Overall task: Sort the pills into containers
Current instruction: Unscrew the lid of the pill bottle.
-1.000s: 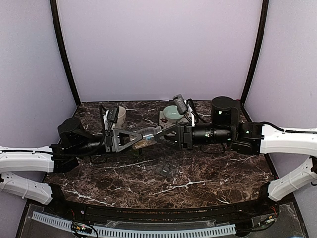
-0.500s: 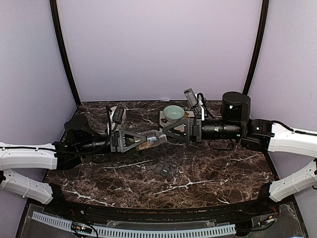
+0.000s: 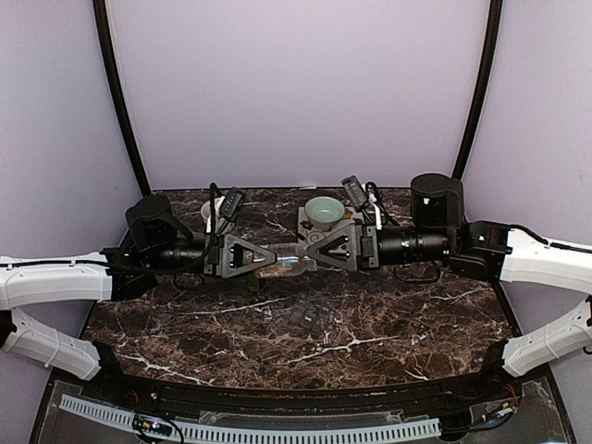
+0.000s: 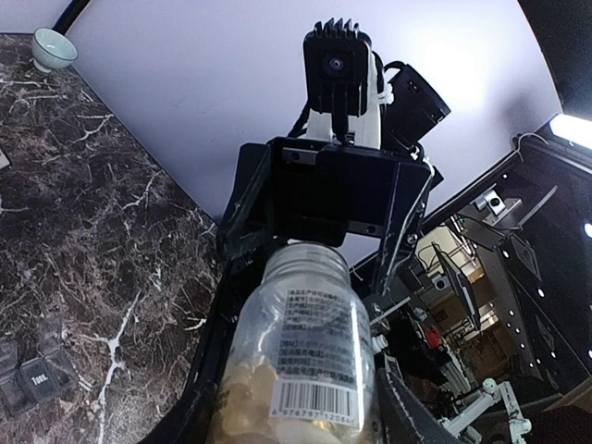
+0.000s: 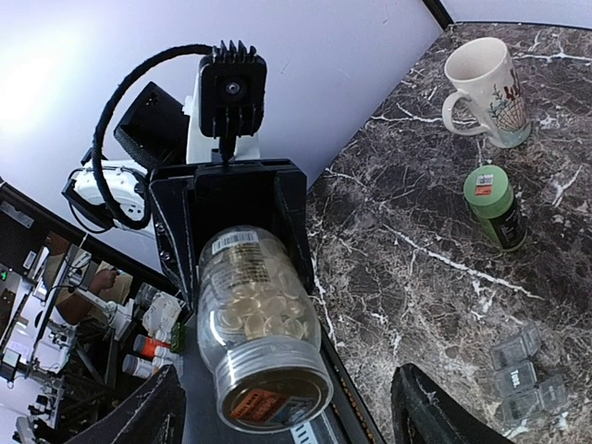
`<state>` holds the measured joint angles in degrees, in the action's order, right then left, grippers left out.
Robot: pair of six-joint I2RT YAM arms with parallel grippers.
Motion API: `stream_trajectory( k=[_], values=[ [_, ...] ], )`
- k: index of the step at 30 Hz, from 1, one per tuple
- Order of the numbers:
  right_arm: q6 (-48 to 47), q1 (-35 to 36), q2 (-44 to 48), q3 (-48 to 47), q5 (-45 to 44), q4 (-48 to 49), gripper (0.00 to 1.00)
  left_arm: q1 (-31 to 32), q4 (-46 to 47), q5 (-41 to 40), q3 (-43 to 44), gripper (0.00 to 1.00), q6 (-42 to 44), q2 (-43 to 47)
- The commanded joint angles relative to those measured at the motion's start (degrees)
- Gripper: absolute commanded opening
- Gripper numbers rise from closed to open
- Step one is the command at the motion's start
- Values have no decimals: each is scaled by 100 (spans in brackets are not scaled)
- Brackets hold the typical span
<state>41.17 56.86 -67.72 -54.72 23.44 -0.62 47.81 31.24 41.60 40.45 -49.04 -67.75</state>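
Over the middle of the surface [image 3: 185, 324], from above, the left claw [image 3: 276, 263] is clamped on a level clear bottle [image 3: 285, 268]; the right claw [image 3: 305, 256] stands spread at its neck. Grey containers [image 3: 310, 315] lie nearer. Left wrist: tan pills [image 4: 242, 407] inside the bottle. Right wrist: fingers [image 5: 430, 407] wide apart, bottle between, untouched.

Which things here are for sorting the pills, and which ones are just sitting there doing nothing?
For the job:
- pills
- clear bottle they are in
- grey containers

Just lying about:
- cream mug
- pale green bowl
- green-capped bottle
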Motion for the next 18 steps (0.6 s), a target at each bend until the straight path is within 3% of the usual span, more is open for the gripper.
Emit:
stream_trajectory(
  k=[1,12,18],
  values=[
    [317,-52,119,84,330,309,76,-140,-126,597,208,11,153,17],
    [516,-37,-36,109,701,469,66,-342,-346,1028,442,10,219,-96],
    [577,33,-204,44,758,579,65,-349,-354,1184,516,10,211,-211]
  ],
)
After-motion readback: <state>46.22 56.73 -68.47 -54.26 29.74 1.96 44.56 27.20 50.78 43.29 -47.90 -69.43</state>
